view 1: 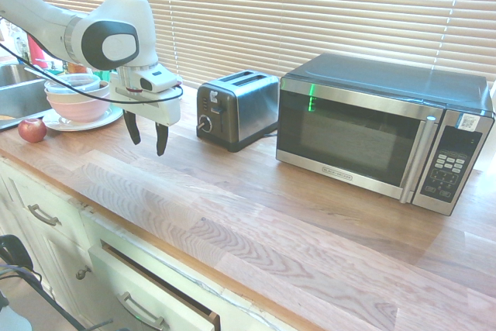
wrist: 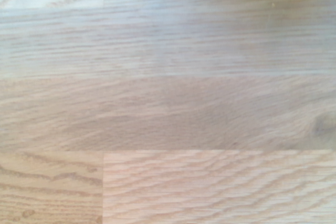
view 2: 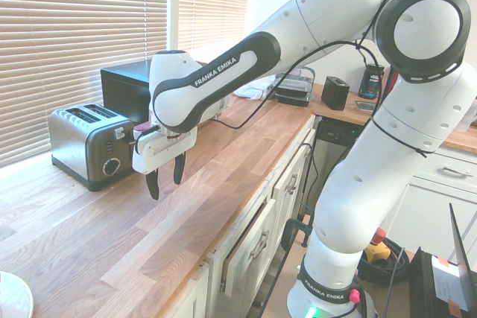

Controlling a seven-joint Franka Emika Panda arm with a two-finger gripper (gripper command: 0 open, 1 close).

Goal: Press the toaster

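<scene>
Beside sink (view 1: 17,92): stacked bowls (view 1: 75,98) on plate (view 1: 81,121); contents unclear.

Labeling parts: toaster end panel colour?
Black, on the toaster; clearest in the first exterior view.

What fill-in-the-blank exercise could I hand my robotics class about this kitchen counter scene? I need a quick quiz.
1. The gripper hangs over the wooden counter with its fingers ____.
2. The toaster stands between the gripper and the ____.
3. Beside the stacked bowls lies a red ____.
4. The toaster has ____ slots on top.

Missing words: open; microwave; apple; two
</scene>
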